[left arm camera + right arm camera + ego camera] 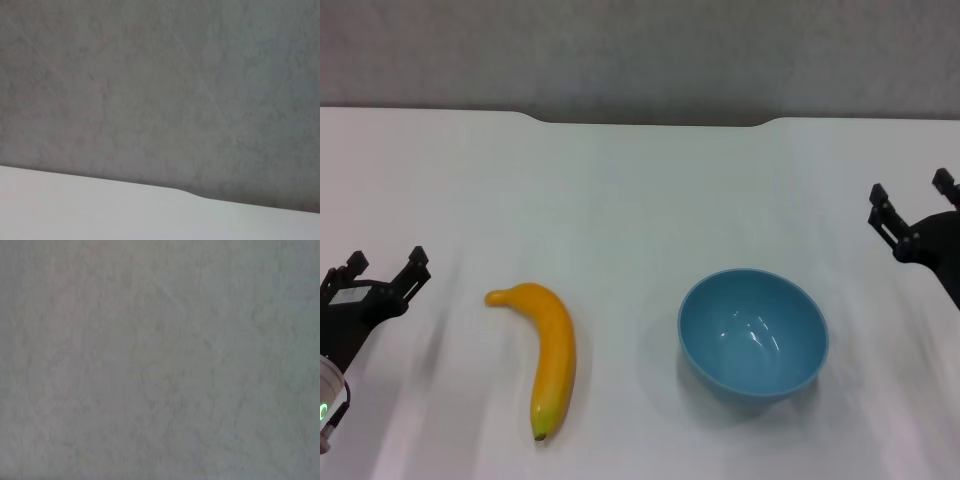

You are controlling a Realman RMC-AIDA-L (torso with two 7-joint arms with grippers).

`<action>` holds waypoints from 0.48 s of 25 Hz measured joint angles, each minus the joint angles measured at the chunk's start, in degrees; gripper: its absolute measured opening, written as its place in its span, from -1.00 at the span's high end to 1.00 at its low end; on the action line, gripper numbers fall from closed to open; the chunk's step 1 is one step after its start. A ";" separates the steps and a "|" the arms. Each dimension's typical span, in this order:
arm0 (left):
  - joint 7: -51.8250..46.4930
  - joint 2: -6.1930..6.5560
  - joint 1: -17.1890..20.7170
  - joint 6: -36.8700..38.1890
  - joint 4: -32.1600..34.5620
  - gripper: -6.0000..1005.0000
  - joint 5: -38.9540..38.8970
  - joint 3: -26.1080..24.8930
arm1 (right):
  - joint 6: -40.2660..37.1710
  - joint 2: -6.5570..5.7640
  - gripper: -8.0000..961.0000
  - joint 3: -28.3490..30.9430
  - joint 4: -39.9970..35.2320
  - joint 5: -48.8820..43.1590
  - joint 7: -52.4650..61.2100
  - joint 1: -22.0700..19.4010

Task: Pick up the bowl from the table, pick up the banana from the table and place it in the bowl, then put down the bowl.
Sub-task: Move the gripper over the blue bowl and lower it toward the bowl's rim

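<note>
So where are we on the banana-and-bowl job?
Nothing is done yet. The bowl sits empty on the table, and the banana lies apart on its left. The left gripper and right gripper are open at the table's sides, holding nothing. Every step remains: lift bowl, load banana, set down.

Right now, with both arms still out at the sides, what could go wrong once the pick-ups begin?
The bowl is smooth, rounded and deep, so the right gripper, open beyond it, might slip off its rim. The banana lies flat on the table, so the open left gripper may scrape the surface. The banana also looks longer than the bowl is wide, so it could tip out.
</note>
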 joint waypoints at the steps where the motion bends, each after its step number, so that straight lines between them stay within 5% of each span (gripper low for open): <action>1: 0.01 0.00 -0.06 0.03 0.00 -0.78 0.04 0.06 | 0.00 0.00 -0.71 0.00 0.00 0.00 0.00 0.00; 12: -0.44 0.05 -0.26 0.20 -0.36 -0.77 0.42 0.92 | 3.46 -0.18 -0.70 -0.32 0.21 -0.60 3.28 0.78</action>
